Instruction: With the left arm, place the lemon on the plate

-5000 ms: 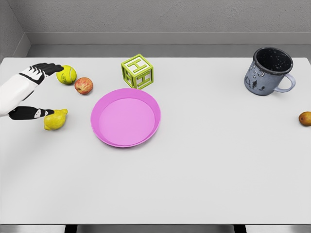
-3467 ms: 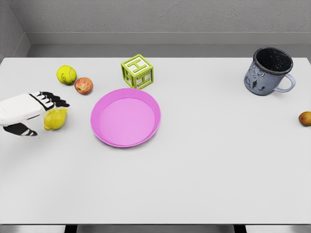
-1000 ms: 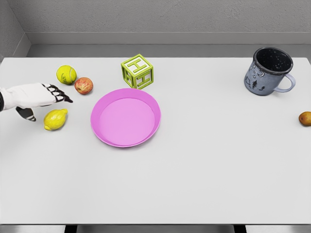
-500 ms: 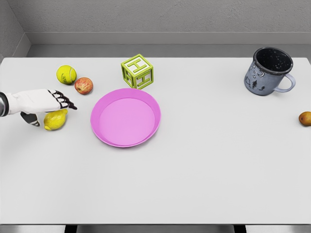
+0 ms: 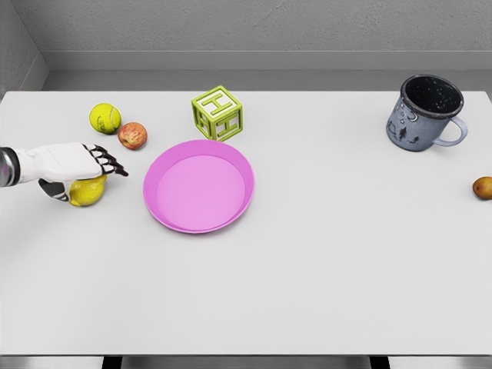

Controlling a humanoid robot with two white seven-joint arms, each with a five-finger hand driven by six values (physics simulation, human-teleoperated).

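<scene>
The yellow lemon [image 5: 88, 194] lies on the white table, left of the pink plate [image 5: 198, 219]. My left hand [image 5: 84, 175] reaches in from the left edge and sits right on top of the lemon, hiding its upper part. The black fingertips [image 5: 115, 168] stretch out flat past the lemon toward the plate, while the thumb [image 5: 54, 191] hangs down by the lemon's left side. The fingers are not closed around the fruit. The plate has nothing in it. My right arm does not show.
A tennis ball [image 5: 104, 118] and a red apple [image 5: 132, 136] lie just behind the hand. A green letter block [image 5: 218, 113] stands behind the plate. A dark mug [image 5: 424, 112] is at the back right, and a small brown fruit [image 5: 482, 187] lies at the right edge.
My left hand has dropped and slid right, from behind the lemon to directly over it. The lemon has stayed in place.
</scene>
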